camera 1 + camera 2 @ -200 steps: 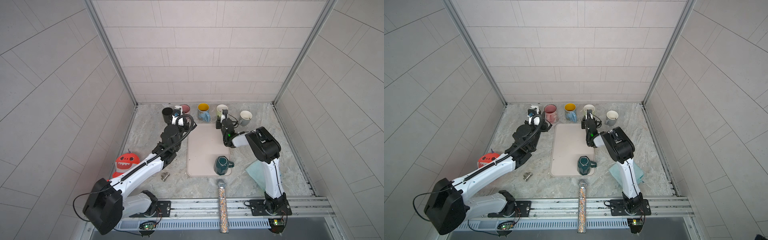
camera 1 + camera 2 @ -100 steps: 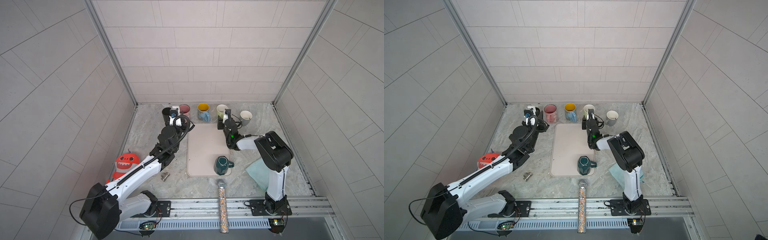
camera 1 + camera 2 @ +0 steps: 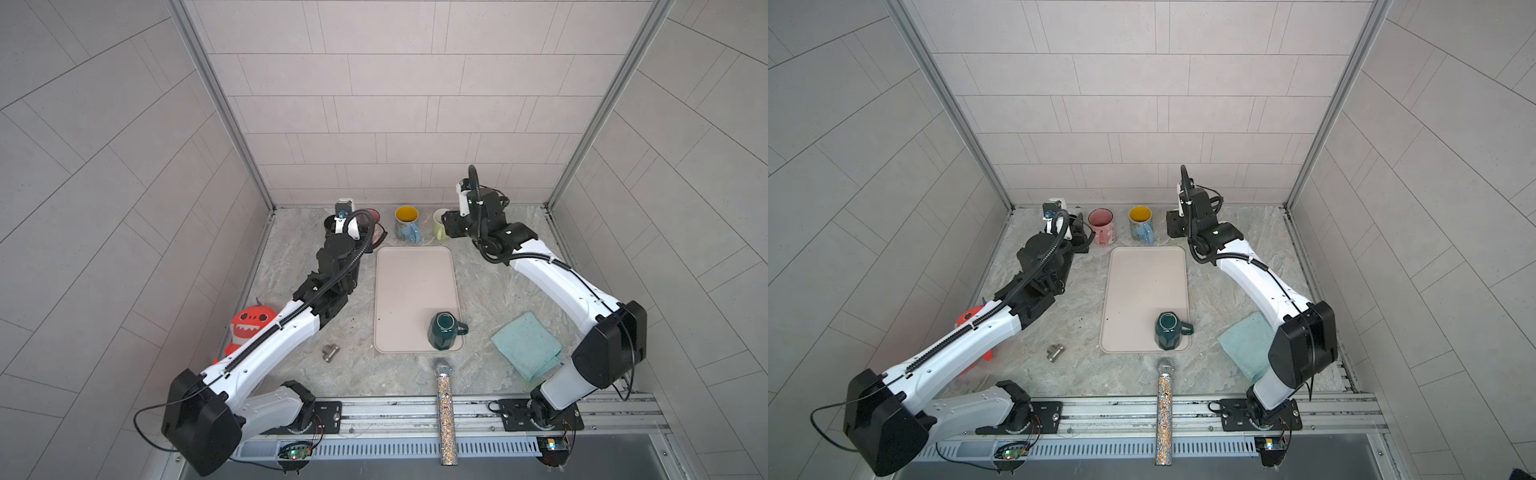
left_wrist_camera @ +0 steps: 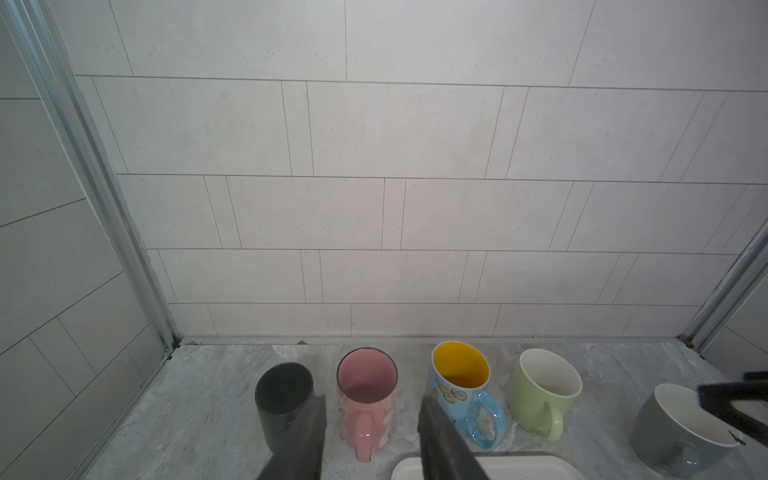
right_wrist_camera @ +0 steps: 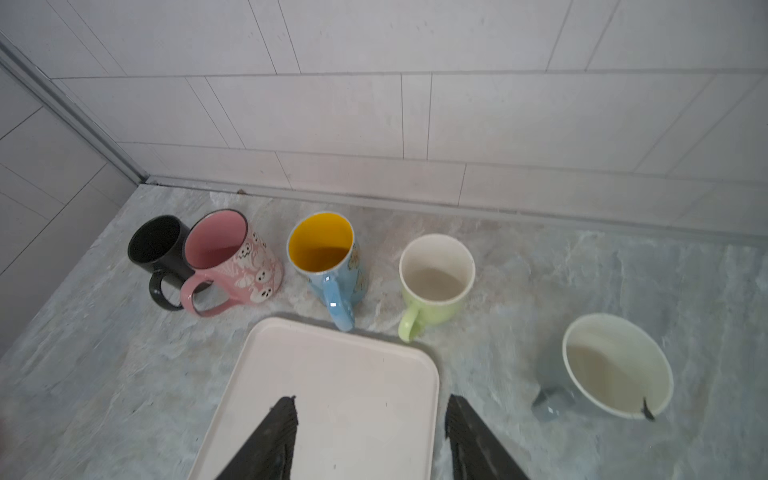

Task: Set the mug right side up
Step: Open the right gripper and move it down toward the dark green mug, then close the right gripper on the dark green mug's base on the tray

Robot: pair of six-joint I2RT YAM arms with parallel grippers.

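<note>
**Pincers spread, mug apart**

The left pincer and the right pincer gape, gripping nothing. The dark teal faceted ceramic mug stands on the near corner of the pale pink plastic tray, well apart from both.

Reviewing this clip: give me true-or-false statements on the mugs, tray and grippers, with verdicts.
1. The dark green ceramic mug stands on the pale pink rectangular tray. True.
2. The left gripper grips a mug. False: its jaws are open, clamping nothing; the pink ceramic mug stands just ahead.
3. The light green ceramic mug stands opening-up. True.
4. Nothing lies in front of the tray. False: a glittery silver microphone lies on the marbled table there.
5. The right gripper holds a mug. False: it is open and empty.
</note>
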